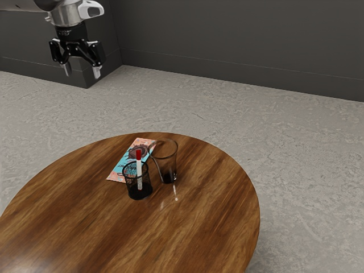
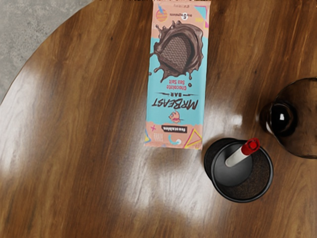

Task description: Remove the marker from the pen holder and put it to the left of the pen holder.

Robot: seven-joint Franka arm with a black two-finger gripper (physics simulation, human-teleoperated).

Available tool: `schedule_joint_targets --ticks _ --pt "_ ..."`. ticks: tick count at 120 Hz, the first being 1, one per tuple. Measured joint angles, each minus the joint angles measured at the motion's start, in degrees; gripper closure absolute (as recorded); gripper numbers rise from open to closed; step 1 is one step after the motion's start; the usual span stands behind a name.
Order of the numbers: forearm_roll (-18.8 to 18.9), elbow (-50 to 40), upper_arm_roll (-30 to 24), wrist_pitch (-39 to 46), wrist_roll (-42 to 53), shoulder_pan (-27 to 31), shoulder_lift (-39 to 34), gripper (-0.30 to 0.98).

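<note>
Well — marker [image 2: 241, 153] inside rim [image 2: 272, 173], pincer [image 1: 82, 73] clear.

The marker [image 2: 237, 158] is white, its cap [image 2: 252, 146] red; the pen holder [image 2: 251, 188] is black mesh. Pink and turquoise colour the chocolate bar [image 2: 183, 111], splashed brown. Streaky darker grain lines the brown surface [image 2: 89, 124]; the floor [image 1: 307, 148] is mottled grey.

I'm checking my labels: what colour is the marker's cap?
The marker's cap is red, seen best in the wrist view.
</note>
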Motion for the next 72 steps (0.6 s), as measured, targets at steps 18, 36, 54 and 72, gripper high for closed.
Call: schedule_joint_targets --ticks 18,36,54,72 --pt "0.0 0.3 -0.3 0.1 0.0 -0.1 0.2 0.02" --pt "0.0 2.8 -2.8 2.7 -0.5 -0.6 3.7 0.02" --pt "-0.1 3.2 -4.6 9.1 -0.8 -0.3 15.7 0.02" --pt "-3.2 3.1 -7.9 13.2 -0.3 4.2 19.9 0.02"
